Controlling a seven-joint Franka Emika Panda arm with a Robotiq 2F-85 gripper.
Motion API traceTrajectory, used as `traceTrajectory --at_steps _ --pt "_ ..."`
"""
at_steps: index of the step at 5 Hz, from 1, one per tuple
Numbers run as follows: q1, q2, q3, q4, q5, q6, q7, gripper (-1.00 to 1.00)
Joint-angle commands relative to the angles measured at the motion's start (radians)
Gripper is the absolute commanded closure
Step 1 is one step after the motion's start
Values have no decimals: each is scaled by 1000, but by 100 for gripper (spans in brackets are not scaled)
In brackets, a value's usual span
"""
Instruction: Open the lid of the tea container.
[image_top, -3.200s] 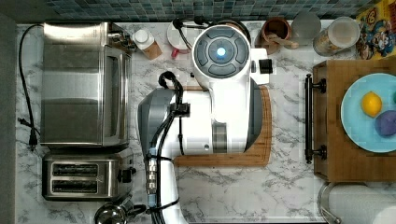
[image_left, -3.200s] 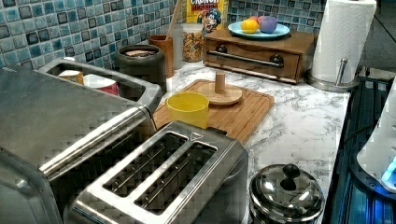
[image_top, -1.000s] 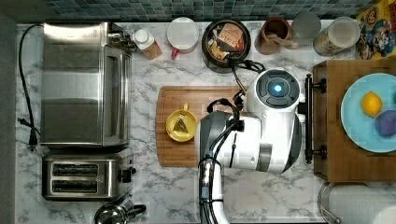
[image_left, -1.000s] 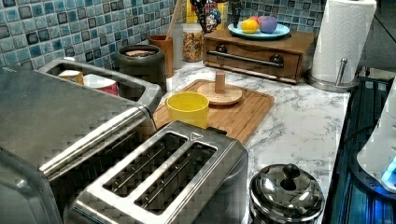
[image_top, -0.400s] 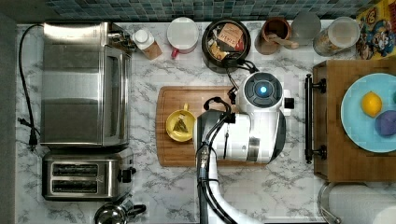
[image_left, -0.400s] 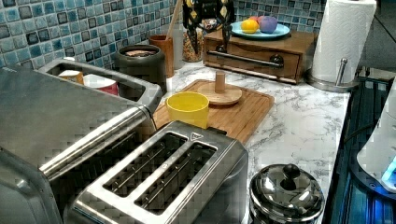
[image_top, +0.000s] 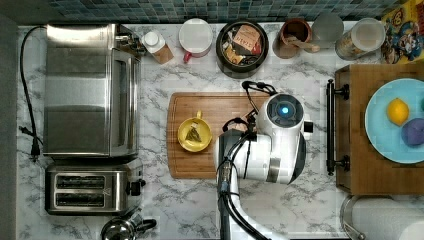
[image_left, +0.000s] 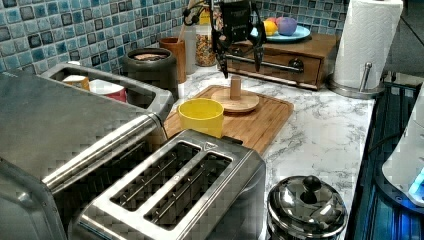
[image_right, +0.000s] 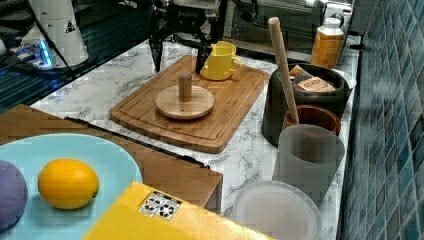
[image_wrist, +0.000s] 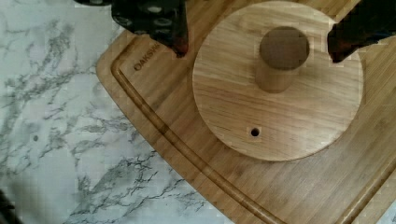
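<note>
Your gripper (image_left: 239, 59) hangs above the wooden lid (image_right: 184, 101), which lies flat on the cutting board (image_right: 235, 107) with its knob (image_wrist: 281, 57) pointing up. The two fingers (image_wrist: 161, 23) are spread wide apart, one on each side of the knob and clear of it, grasping nothing. In the right view the fingertips sit above the lid, not touching it.

The tea container (image_top: 242, 42) stands at the back of the counter against the tiled wall, uncovered, with tea packets visible inside. In the top view it sits between the red mug (image_top: 195, 37) on the top view's left and the brown jar (image_top: 295, 35) holding a wooden utensil on the top view's right. It is well apart from the lid.

A yellow cup (image_top: 194, 134) containing a tea bag stands on the cutting board, near the lid on the top view's left.
</note>
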Motion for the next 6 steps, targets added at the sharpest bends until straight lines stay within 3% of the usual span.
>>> traceTrajectory --at_steps 1,3,6 --pt "-9 8 -10 -105 61 168 7 -100" --pt "3 88 2 -60 101 201 -4 -100" --pt "-10 103 -10 -20 69 274 82 -100"
